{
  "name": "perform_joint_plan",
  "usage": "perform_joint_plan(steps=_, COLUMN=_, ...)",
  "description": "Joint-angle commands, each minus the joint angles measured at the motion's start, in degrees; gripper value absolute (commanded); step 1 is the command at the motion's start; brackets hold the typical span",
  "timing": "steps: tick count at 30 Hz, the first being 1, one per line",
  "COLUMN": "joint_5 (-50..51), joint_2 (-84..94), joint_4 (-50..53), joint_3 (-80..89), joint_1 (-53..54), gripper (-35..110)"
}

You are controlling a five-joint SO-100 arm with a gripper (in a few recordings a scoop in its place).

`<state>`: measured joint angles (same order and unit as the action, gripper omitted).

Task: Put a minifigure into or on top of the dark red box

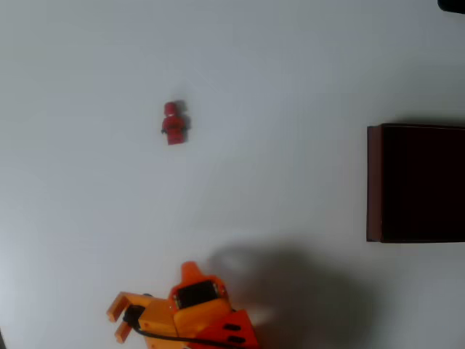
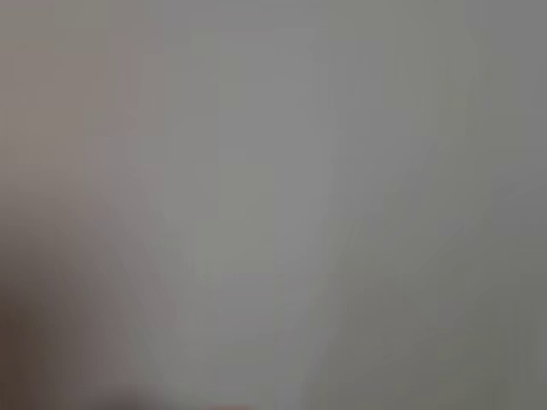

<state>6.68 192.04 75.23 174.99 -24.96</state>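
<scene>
Desk point(image 1: 290, 73) surface is seen in the overhead view as a plain, pale grey-white sheet, evenly lit, with a soft shadow cast to the right of the arm. A dark corner of something is cut off at the top right edge and cannot be identified. The minifigure point(image 1: 174, 123) is found lying on the desk in the upper left part, all red, head toward the top. The dark red box point(image 1: 374, 182) is placed at the right edge, well apart from it, its interior very dark. Nothing is set between the two. The orange fingers point(image 1: 115, 323) are seen at the bottom edge, spread apart and holding nothing. No writing can be read. The wrist view is blurred to grey.
</scene>
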Motion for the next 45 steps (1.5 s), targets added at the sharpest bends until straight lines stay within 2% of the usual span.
perform_joint_plan(steps=1, joint_5=1.14, joint_2=0.00, joint_4=1.76, joint_3=-2.64, joint_1=-0.70, gripper=0)
perform_joint_plan(steps=39, joint_5=1.76, joint_2=0.00, joint_4=1.76, joint_3=-2.64, joint_1=-0.18, gripper=1)
perform_joint_plan(steps=41, joint_5=5.54, joint_2=0.00, joint_4=1.76, joint_3=-2.55, joint_1=1.93, gripper=0)
perform_joint_plan(steps=42, joint_5=10.46, joint_2=0.00, joint_4=1.76, joint_3=-2.29, joint_1=2.02, gripper=0)
perform_joint_plan(steps=45, joint_5=41.92, joint_2=0.00, joint_4=3.87, joint_3=1.41, joint_1=1.49, gripper=5)
